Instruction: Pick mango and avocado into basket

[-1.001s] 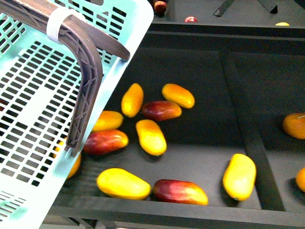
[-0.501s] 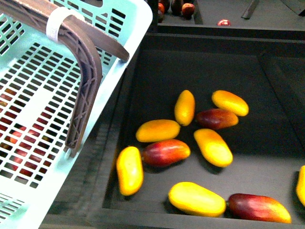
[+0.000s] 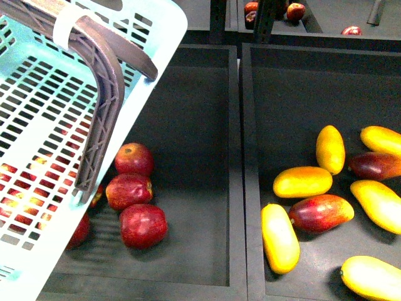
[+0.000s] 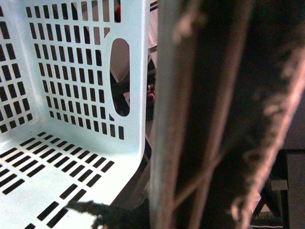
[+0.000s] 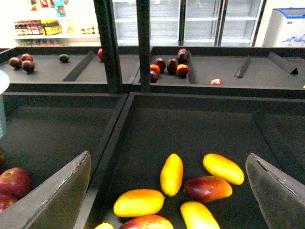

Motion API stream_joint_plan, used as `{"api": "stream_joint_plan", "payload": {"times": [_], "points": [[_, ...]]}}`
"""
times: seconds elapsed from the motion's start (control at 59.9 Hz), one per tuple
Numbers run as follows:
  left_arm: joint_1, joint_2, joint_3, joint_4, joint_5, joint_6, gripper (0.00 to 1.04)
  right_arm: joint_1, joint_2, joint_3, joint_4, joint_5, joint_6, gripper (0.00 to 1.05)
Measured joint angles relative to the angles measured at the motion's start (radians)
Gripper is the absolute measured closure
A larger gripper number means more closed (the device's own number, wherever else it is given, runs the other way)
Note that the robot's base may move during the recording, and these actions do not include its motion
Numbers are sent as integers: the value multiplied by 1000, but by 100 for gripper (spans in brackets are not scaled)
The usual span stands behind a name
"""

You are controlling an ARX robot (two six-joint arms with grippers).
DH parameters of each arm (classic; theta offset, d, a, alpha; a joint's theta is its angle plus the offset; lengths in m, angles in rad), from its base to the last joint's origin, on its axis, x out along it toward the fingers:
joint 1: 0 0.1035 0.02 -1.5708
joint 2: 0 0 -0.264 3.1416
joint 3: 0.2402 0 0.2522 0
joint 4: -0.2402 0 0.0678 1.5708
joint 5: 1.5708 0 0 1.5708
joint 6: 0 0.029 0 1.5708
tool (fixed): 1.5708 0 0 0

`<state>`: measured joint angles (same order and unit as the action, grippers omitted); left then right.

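In the right bin's [image 5: 190, 129] middle, the mango [image 5: 171, 174] is lying end-on to your right claw [image 5: 167, 155], whose jaws are standing wide apart; the left claw is gripping the basket's handle.

You get even front light, apples [image 3: 143, 226] shadowed toward six o'clock; on the left wrist, only the basket [image 4: 71, 157] is sharp.

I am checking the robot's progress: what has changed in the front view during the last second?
The view swung left: the mangoes slid to the picture's right, and a bin of red apples came into view at the left. Nothing was taken hold of or let go. The basket stayed raised at the left.
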<state>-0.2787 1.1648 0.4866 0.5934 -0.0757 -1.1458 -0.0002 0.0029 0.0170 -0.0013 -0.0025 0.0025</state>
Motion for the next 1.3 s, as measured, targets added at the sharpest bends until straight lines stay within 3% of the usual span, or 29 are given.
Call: {"api": "stream_joint_plan", "payload": {"times": [0.117, 0.35, 0.634, 0.834, 0.984, 1.051, 1.101, 1.185, 1.301], "points": [[2, 24, 23, -47, 103, 82, 99, 0, 0, 0, 0, 0, 0, 9], [-3, 276, 246, -49, 412, 479, 99, 0, 0, 0, 0, 2, 0, 9], [-90, 531, 593, -386, 794, 784, 99, 0, 0, 0, 0, 2, 0, 9], [-129, 622, 718, -470, 861, 840, 99, 0, 0, 0, 0, 2, 0, 9], [-143, 662, 782, -562, 824, 911, 99, -4, 8, 3, -11, -12, -7, 9], [-143, 670, 783, -564, 821, 916, 99, -109, 138, 62, -158, -193, -110, 9], [-146, 672, 783, -566, 818, 917, 99, -203, 264, 70, -129, -306, -188, 9], [-150, 672, 783, -567, 820, 918, 99, -388, 555, 76, 65, -467, -423, 9], [-148, 672, 783, -567, 824, 922, 99, -500, 974, 156, 351, -511, -721, 9]]}}
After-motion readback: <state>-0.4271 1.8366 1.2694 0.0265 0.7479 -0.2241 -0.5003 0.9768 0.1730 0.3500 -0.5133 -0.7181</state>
